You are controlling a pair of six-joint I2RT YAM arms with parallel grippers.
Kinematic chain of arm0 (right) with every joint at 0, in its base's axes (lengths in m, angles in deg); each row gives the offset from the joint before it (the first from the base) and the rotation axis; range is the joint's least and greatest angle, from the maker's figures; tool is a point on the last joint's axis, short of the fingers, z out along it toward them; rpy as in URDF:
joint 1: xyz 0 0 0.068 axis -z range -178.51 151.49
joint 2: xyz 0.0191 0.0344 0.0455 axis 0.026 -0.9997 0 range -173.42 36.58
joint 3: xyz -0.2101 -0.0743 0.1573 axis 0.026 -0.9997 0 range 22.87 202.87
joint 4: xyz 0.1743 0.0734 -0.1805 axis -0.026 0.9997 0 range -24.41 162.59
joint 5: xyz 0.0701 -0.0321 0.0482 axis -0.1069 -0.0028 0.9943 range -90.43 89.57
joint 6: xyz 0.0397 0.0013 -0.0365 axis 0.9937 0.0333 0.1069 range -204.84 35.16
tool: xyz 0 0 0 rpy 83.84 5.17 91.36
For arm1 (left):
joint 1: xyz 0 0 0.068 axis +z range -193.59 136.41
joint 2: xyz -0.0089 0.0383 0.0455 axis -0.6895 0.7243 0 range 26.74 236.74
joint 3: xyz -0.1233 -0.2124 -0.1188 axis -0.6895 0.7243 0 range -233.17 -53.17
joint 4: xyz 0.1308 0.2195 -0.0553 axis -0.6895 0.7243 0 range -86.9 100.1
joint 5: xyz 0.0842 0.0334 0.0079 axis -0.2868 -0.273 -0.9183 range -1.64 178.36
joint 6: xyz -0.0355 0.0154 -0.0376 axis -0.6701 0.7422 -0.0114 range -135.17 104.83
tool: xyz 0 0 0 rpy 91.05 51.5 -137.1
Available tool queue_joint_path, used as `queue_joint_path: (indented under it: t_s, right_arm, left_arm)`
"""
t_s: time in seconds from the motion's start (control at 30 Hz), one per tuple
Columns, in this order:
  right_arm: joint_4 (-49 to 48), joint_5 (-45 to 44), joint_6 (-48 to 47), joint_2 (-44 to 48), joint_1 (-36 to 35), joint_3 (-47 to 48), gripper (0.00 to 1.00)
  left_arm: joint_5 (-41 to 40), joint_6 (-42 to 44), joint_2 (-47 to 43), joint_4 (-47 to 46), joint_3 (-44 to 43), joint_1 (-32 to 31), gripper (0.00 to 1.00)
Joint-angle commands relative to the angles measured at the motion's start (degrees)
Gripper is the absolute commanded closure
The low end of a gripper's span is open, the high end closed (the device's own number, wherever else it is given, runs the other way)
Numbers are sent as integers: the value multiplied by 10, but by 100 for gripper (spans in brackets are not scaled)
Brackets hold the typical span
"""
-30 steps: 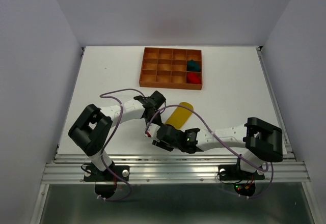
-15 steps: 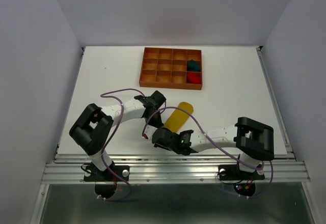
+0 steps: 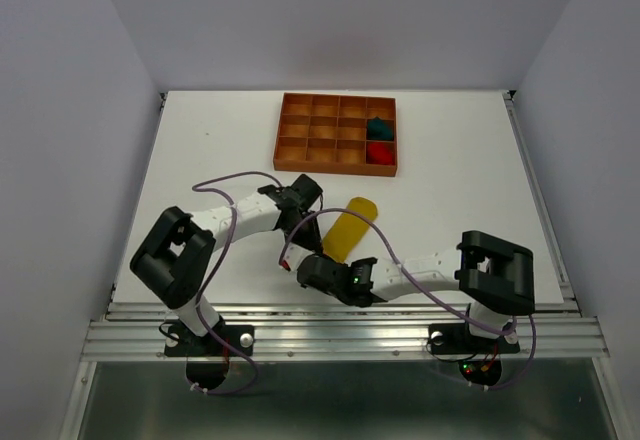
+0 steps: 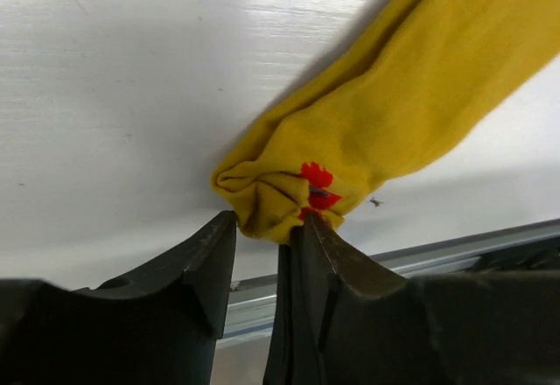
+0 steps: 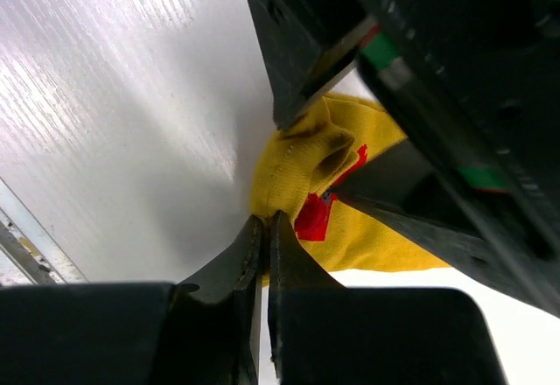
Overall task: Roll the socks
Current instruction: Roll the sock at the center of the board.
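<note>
Over the last second the right arm has drawn in leftward along the near edge of the table [image 3: 200, 160] and the right gripper [image 5: 265, 220] has pinched together, while the left gripper [image 4: 262, 227] has sprung apart. The yellow sock [image 3: 352, 228] lies close to the middle of that near edge, slanting away toward the far right. Its near end is bunched into a small fold. It looks light, limp and quick to unroll, so the bunched end is the place to hold, squeezed right across the fold. The right fingers are together at that fold and seem to nip its edge. The left fingers stand open either side of it. Both forearms lie low, converging on the fold from left and right.
</note>
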Motion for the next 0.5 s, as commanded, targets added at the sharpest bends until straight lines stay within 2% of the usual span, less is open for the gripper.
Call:
queue_joint_path:
  t_s: [0.0, 0.07, 0.1, 0.13, 0.27, 0.47]
  right_arm:
    - [9, 57, 66, 19, 17, -28, 99]
    - [3, 90, 92, 37, 33, -35, 99]
    - [-6, 101, 100, 42, 38, -37, 99]
    - [-9, 109, 117, 48, 45, -41, 99]
    - [-19, 191, 146, 78, 80, -47, 99]
    - [-39, 339, 202, 107, 153, -55, 99]
  left_arm:
    - [-11, 4, -65, 2, 1, 9, 50]
    - [-21, 5, -92, -4, 5, 19, 46]
    - [-23, 10, -101, -9, 12, 25, 40]
    - [-25, 12, -111, -11, 17, 31, 39]
    - [-33, 21, -164, -23, 42, 78, 38]
    - [-23, 29, -198, -35, 78, 113, 37]
